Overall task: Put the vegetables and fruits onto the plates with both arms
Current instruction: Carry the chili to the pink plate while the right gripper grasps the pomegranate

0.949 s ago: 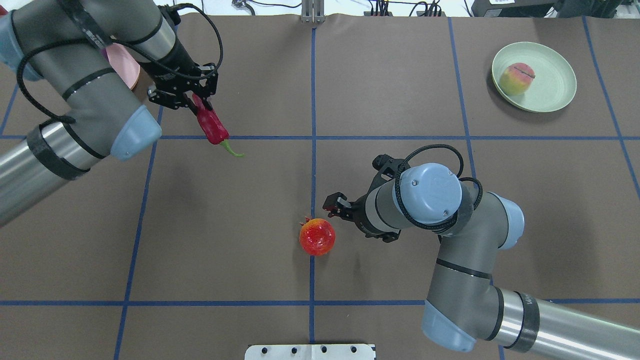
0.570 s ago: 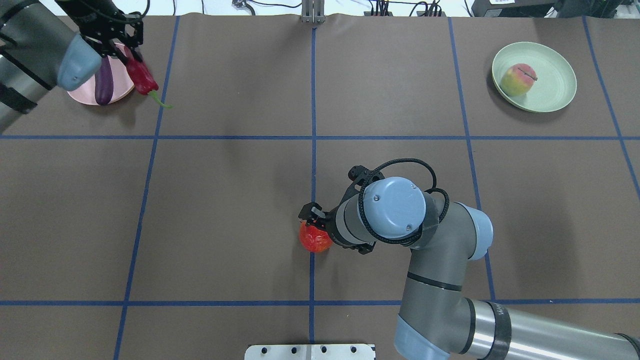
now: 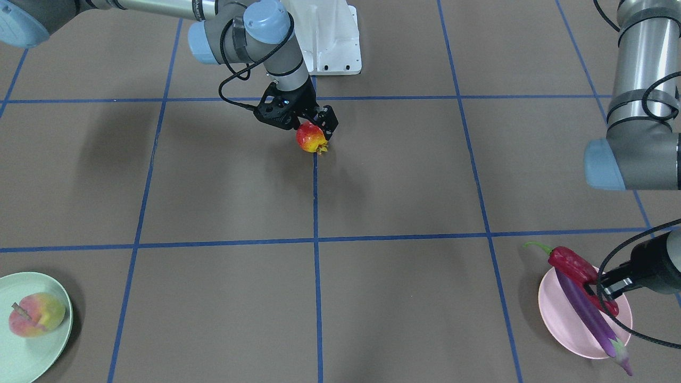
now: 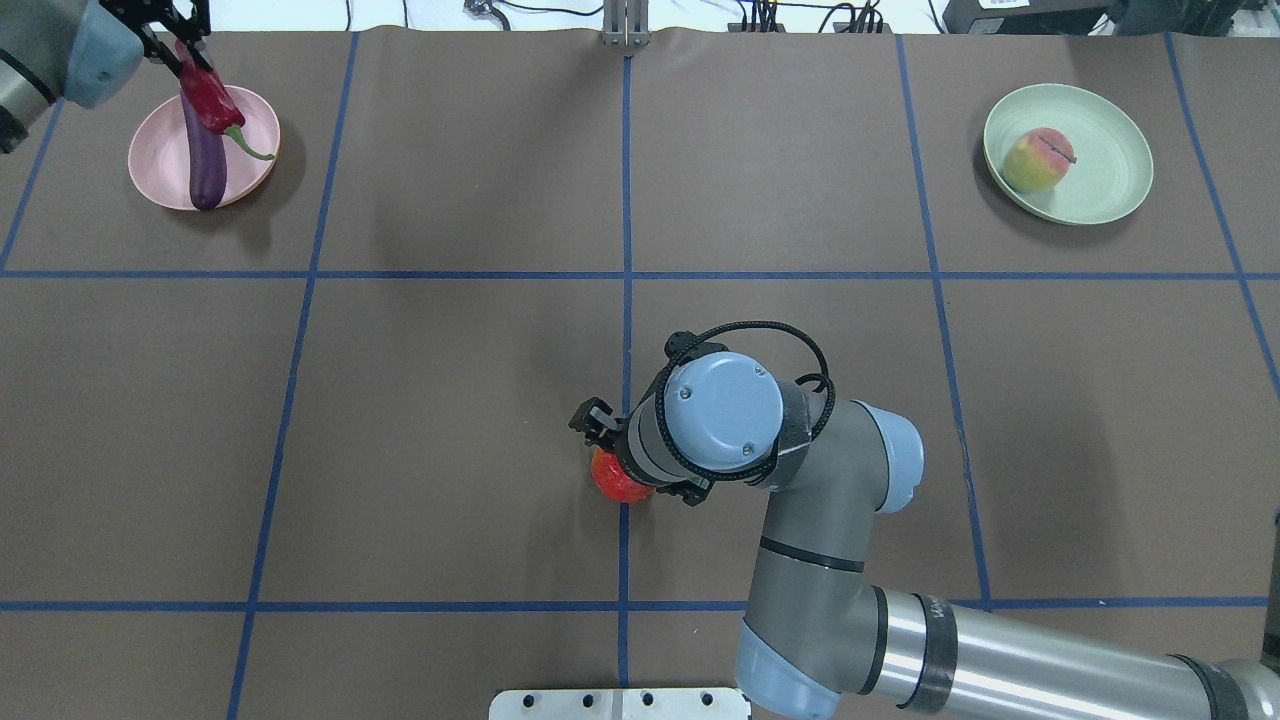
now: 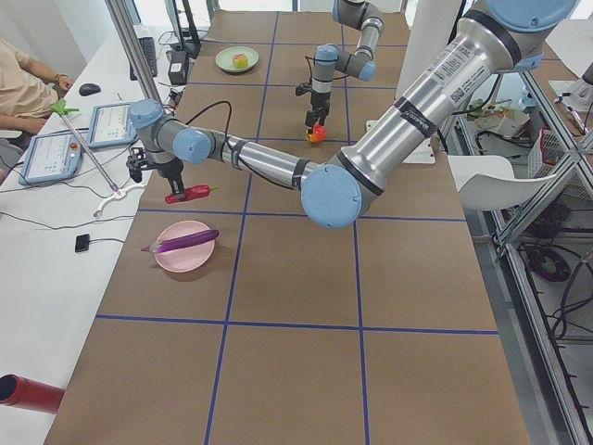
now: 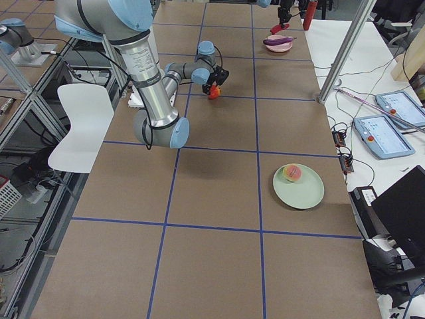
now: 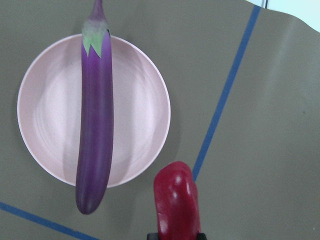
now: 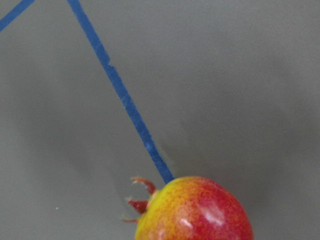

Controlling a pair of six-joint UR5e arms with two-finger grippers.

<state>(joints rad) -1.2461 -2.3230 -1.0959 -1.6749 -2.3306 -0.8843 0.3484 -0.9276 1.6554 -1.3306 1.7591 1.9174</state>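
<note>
My left gripper [image 4: 183, 58] is shut on the red chili pepper [image 4: 208, 100] and holds it over the pale pink plate [image 4: 150, 165]. The purple eggplant [image 4: 205, 160] lies across that plate; both show in the left wrist view, the eggplant [image 7: 95, 125] and the chili [image 7: 176, 202]. My right gripper [image 3: 313, 126] is open, its jaws standing on either side of the red-orange pomegranate-like fruit [image 3: 311, 138], which sits on a blue line mid-table [image 4: 615, 478]. The peach [image 4: 1035, 158] lies on the mint green plate [image 4: 1110, 190] at the far right.
Blue tape lines divide the brown table into squares. The white base block [image 3: 330, 37] stands at the robot's edge. An operator, tablets [image 5: 56, 153] and cables are along the far side. A white chair [image 6: 80, 119] stands behind the robot.
My left arm has carried the chili left and forward, from the table's middle-left to above the pink plate. My right gripper has moved left over the pomegranate-like fruit.
</note>
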